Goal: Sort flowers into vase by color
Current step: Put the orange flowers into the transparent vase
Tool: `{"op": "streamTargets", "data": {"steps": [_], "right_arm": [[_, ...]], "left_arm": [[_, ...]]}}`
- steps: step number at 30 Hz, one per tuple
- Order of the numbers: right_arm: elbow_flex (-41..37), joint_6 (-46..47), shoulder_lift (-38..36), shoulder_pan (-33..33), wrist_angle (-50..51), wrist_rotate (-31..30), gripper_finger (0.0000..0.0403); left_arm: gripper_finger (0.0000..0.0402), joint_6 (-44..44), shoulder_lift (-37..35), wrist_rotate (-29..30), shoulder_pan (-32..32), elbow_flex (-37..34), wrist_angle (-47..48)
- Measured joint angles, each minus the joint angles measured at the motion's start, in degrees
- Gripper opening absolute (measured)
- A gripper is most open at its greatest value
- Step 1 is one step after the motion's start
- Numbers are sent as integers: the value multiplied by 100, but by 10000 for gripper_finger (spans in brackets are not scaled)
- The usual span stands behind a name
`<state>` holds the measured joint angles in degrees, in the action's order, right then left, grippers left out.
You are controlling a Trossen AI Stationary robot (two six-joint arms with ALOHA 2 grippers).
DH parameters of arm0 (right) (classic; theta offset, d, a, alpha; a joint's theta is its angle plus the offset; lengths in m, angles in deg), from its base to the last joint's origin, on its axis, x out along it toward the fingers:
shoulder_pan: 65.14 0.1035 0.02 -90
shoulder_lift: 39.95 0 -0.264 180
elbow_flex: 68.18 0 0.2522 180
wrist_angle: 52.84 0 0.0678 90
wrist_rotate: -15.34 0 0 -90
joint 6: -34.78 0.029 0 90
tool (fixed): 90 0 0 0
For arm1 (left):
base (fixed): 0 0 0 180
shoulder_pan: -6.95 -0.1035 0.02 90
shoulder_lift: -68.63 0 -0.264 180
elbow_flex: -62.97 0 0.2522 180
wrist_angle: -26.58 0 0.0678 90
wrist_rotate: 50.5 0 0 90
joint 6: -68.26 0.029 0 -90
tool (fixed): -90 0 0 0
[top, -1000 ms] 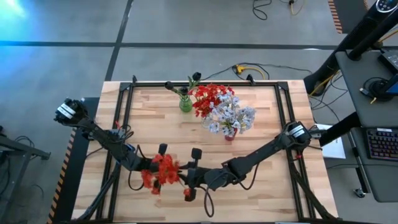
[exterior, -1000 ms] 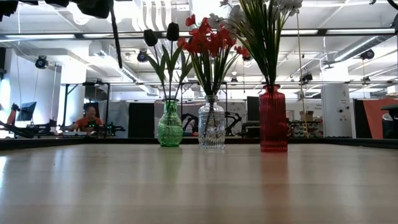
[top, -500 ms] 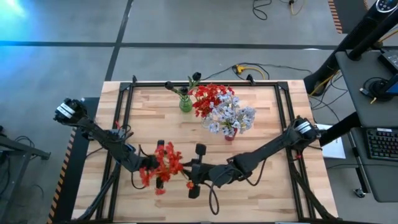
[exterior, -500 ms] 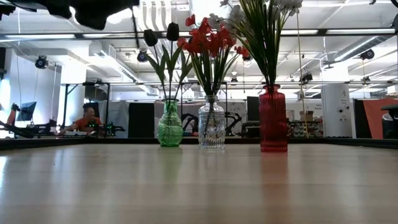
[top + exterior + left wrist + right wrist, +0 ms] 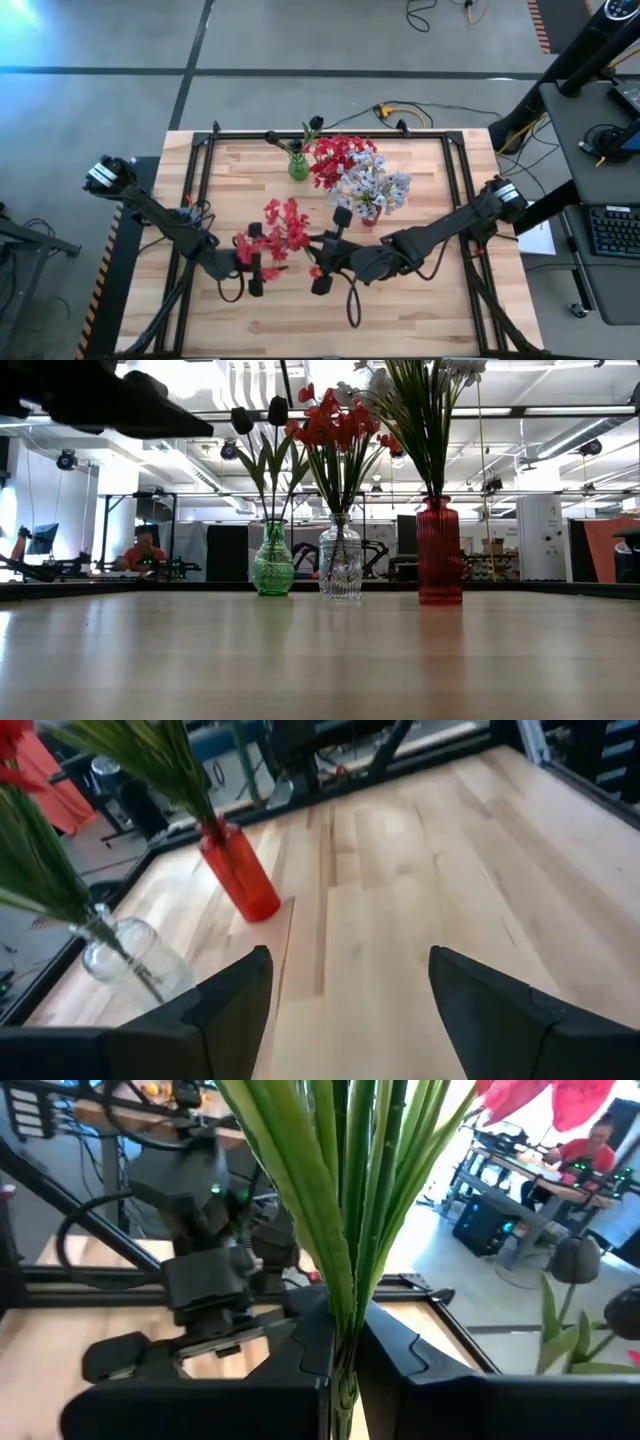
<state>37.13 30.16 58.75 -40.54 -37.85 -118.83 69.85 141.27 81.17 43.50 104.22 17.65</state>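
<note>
Red spray (image 5: 283, 226) now sits centre-left of the high view, blossoms higher up the frame than a sec ago, when they were low near the bottom edge. My right gripper (image 5: 327, 252) is clamped shut on its green stems (image 5: 345, 1230); in the right wrist view the stems run straight up from between my two fingers (image 5: 290, 1355), w/ a bit of red bloom at the top right. Right arm has swung up and rightward vs. before.

My left gripper (image 5: 252, 258) sits just left of the blossoms, jaws now apart; a sec ago they were closed on the spray. Left wrist view shows both fingers (image 5: 225, 1000) wide w/ bare table (image 5: 400, 920) between, nothing held.

Further up, centre of the high view: green vase (image 5: 298, 166) w/ dark buds, clear vase (image 5: 340, 558) w/ red flowers, red vase (image 5: 440, 552) w/ pale blossoms. All 3 unchanged, upright in a row in the low view.

Person in red (image 5: 143, 550) far left bkgd, low view.
</note>
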Motion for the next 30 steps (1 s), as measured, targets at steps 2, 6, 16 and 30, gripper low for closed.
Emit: {"op": "streamTargets", "data": {"steps": [2, 6, 16, 30], "right_arm": [[-2, 56, 47, -59, -23, -123, 16], [-106, 61, 74, -76, -18, -445, 15], [-935, -11, 74, -65, -1099, -1009, 15], [-674, -1455, 77, -39, -1824, -1899, 15]], "left_arm": [[251, -75, -53, 0, 0, 0, 189], [251, -142, -170, 215, 1, 0, 562], [251, -387, -465, 302, 0, -2, 1095], [251, -398, -431, 446, 0, -4, 1131]]}}
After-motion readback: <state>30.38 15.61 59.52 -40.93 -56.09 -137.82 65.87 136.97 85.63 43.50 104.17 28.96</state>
